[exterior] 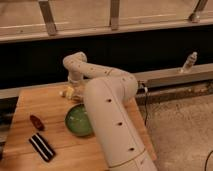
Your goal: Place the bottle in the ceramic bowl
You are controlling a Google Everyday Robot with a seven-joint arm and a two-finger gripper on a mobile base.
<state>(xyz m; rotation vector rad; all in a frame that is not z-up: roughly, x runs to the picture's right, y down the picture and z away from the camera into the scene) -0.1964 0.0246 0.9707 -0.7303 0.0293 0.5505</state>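
The bottle [66, 93] lies on its side at the far edge of the wooden table [35, 102]; only its pale left end shows beside my gripper. My gripper [74, 90] is down at the bottle, open, with the fingers over its left and middle part. The wrist hides where they meet the bottle. The ceramic bowl [77, 120], green and glossy, stands on the table just in front of the bottle. My white arm covers the bowl's right side.
A dark red object [36, 122] and a black striped object [42, 146] lie on the table's left front. A clear bottle [189, 62] stands on the ledge at the right. A dark wall and railing run behind the table.
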